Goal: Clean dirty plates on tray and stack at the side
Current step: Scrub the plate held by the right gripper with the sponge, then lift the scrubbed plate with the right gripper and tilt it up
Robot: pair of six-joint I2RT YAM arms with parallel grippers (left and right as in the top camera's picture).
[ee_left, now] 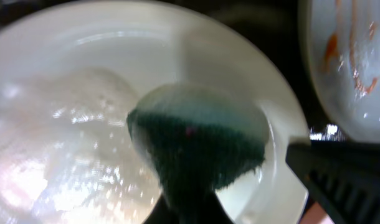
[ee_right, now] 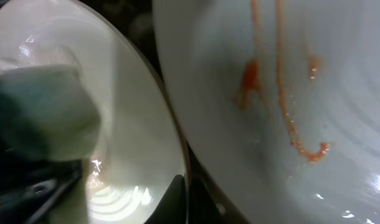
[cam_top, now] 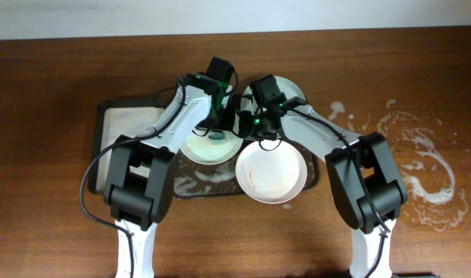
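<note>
**Sponge down on the soapy plate, scrub under way**

Sponge (ee_left: 196,143), dark green and wet, sits pressed on the soapy plate (ee_left: 65,124), pinched by the left fingers (cam_top: 217,123). That plate lies in the tray (cam_top: 99,147). In the left wrist view foam pools over its 9 o'clock half and no sauce shows on it. The right fingers (ee_right: 176,196) sit at its rim; whether they grip it or only rest beside it I cannot tell.

From above, the smeared plate (cam_top: 270,174), white with orange streaks, lies just beside the soapy one at 4 o'clock, overhanging the tray's rim. The third plate (cam_top: 293,86) peeks out at 1 o'clock behind the right arm. Suds (cam_top: 428,170) streak the worktop (cam_top: 50,77) at 3 o'clock, well apart from the tray.

To scrub well, I judge the sponge should lie flat under light pressure and sweep in circles from centre to rim. The rim needs steadying so the plate does not skate on the wet tray. The foam-free side deserves a pass before lifting off, without dragging into the smeared plate.
</note>
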